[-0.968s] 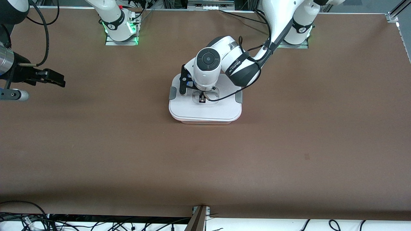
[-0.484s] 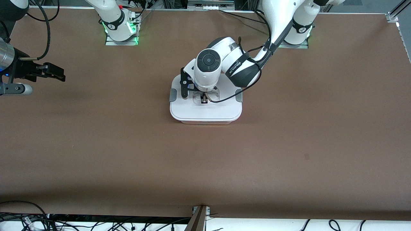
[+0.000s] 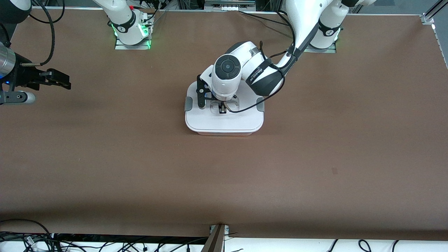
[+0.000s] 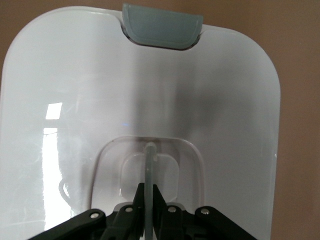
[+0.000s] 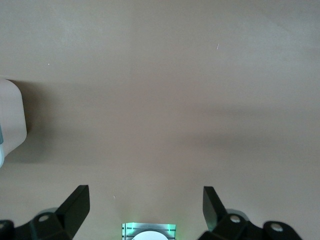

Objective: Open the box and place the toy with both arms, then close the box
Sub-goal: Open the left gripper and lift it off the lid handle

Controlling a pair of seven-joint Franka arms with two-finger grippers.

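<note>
Right gripper: fingers spread wide, empty, over bare table at the right arm's end.
Box: mid-table, lid seated flat, grey clips at both ends.
Left gripper: pinched narrow on the lid's clear centre handle.

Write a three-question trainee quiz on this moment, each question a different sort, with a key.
1. True or false: the lid sits flat on the box.
2. What does the left hand pinch? A) a grey side clip B) the lid's clear centre handle C) a toy
3. Fill in: the right hand hangs over bare table at the right arm's end with its fingers ____.

Key: 1 true; 2 B; 3 open.
</note>
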